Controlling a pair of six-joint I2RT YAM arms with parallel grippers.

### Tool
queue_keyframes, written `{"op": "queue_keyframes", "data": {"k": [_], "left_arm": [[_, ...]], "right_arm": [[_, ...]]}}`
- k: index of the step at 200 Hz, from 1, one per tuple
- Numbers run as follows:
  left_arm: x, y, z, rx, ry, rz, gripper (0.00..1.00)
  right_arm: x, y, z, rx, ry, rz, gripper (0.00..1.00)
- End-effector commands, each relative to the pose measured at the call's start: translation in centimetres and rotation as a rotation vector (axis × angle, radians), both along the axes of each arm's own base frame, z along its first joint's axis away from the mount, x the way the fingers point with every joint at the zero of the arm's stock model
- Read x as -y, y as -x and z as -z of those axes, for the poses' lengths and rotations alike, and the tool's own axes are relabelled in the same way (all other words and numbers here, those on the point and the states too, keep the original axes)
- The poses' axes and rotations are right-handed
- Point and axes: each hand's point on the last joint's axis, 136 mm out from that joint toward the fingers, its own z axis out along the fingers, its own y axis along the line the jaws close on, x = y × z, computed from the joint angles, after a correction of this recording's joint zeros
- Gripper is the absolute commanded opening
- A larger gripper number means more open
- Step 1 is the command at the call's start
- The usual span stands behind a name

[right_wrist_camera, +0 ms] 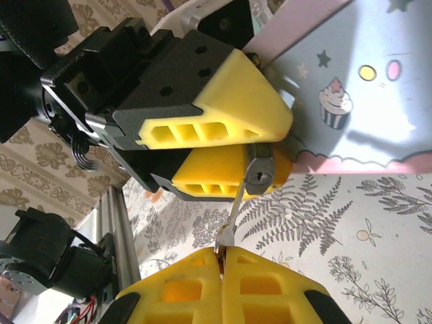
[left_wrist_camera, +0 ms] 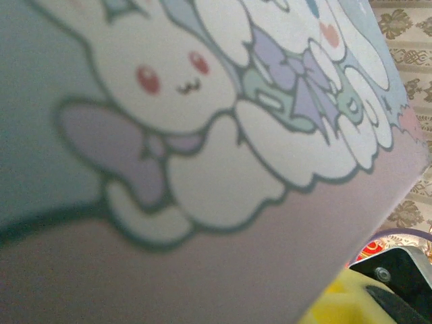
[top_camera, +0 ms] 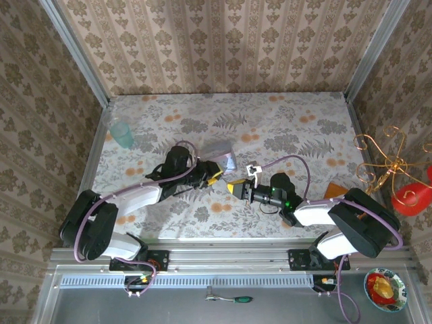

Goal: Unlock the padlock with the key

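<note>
Near the middle of the table (top_camera: 304, 128) in the top view, the left gripper (top_camera: 214, 177) and the right gripper (top_camera: 236, 187) meet tip to tip, just below the pale blue box (top_camera: 223, 154).

From the right wrist we see the left gripper (right_wrist_camera: 273, 143) closed tight, its two yellow fingers clamping the padlock (right_wrist_camera: 259, 172) at centre frame. Only the padlock's round silvery keyway end shows. It faces down and toward the camera, and the rest of the body is hidden between the pads.

At the bottom of that frame the right gripper (right_wrist_camera: 223, 251) is pressed shut on the key (right_wrist_camera: 233, 212), with no gap between its fingers. The key's thin blade runs steeply from lower left to upper right, its long axis nearly upright and leaning a little right. Its upper end meets the keyway. We cannot tell how far in it goes.

The box (right_wrist_camera: 351, 81) lies in the upper right, behind the left gripper.

From the left wrist, the box's cartoon rabbit lid (left_wrist_camera: 202, 135) sits very close, blurred.
</note>
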Motion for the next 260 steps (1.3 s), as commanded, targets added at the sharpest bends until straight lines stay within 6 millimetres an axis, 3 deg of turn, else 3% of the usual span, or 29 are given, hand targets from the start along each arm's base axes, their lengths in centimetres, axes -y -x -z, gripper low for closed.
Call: {"op": "queue_keyframes", "data": {"k": [1,101,260], "left_arm": [[0.3,-0.4,-2.8,0.070,0.082,0.011,0.20],[0.5,-0.1,-3.8,0.076,0.115,0.022,0.20],[0.9,0.1,-3.5,0.061,0.127,0.041,0.20]], "right_arm": [[0.4,0.2,0.0,0.036,0.016,-0.003,0.00],[0.0,-0.1,-0.7,0.063,-0.002,-0.019,0.00],[-0.3,-0.2,-1.3,0.081,-0.015,-0.026,0.00]]}}
